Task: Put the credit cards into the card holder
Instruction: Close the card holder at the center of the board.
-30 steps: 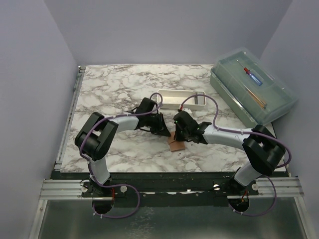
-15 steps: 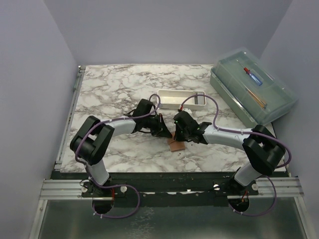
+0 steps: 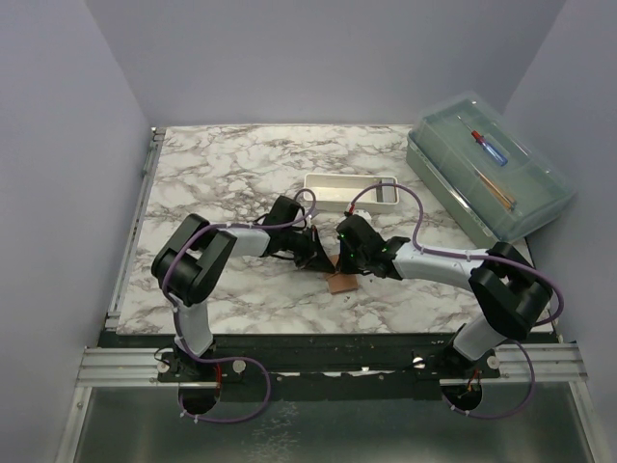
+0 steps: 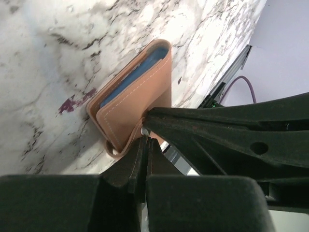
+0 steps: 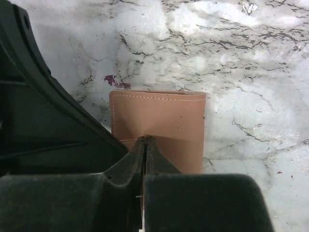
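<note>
Arms bolted at the bottom of the overhead frame bend inward and meet over the middle of the marble table (image 3: 222,174), both working on the card holder (image 3: 339,282). The tan wallet lies folded shut, flat on the tabletop at frame centre.

The right gripper (image 5: 145,142) is clenched on the raised leather edge of the wallet's pocket. This is probably to hold the pocket open. From the other side, the left gripper (image 4: 145,145) is also clenched, its tips set against the lower edge of the wallet beside a small tab. Whether a sliver of leather is nipped between them cannot be told.

A blue strip shows between the covers in the left wrist view, but whether it is lining or the credit cards is unclear. No loose card shows on the marble, which suggests that only the closing of the wallet is left.

Farther back, above centre, sits a white tray (image 3: 318,179). At the upper right stands a clear lidded box (image 3: 492,174), well apart from the work.
</note>
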Available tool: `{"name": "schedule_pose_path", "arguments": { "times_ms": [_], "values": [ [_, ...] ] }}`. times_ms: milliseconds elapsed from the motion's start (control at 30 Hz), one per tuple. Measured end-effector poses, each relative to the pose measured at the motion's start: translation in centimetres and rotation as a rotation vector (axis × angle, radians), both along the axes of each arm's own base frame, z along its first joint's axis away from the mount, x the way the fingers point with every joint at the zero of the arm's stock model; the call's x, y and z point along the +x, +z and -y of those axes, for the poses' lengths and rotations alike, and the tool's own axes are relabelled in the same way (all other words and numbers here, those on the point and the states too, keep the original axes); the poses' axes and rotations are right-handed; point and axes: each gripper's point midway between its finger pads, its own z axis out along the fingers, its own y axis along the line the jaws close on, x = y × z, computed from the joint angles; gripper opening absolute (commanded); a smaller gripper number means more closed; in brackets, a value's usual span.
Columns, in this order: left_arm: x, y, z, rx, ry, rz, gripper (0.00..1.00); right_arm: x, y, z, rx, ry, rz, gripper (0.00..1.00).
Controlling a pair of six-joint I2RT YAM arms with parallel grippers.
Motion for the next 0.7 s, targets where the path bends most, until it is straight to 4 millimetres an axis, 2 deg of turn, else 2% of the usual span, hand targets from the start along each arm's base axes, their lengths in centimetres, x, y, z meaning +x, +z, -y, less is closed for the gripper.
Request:
{"name": "schedule_pose_path", "arguments": {
  "times_ms": [167, 700],
  "values": [
    [0.44, 0.14, 0.73, -0.016, -0.016, 0.005, 0.00, -0.02, -0.05, -0.03, 0.005, 0.001, -0.001, 0.00],
    [0.47, -0.45, 0.79, 0.003, -0.012, 0.000, 0.00, -0.18, -0.12, -0.07, 0.028, 0.006, 0.001, 0.00]
  ]
}}
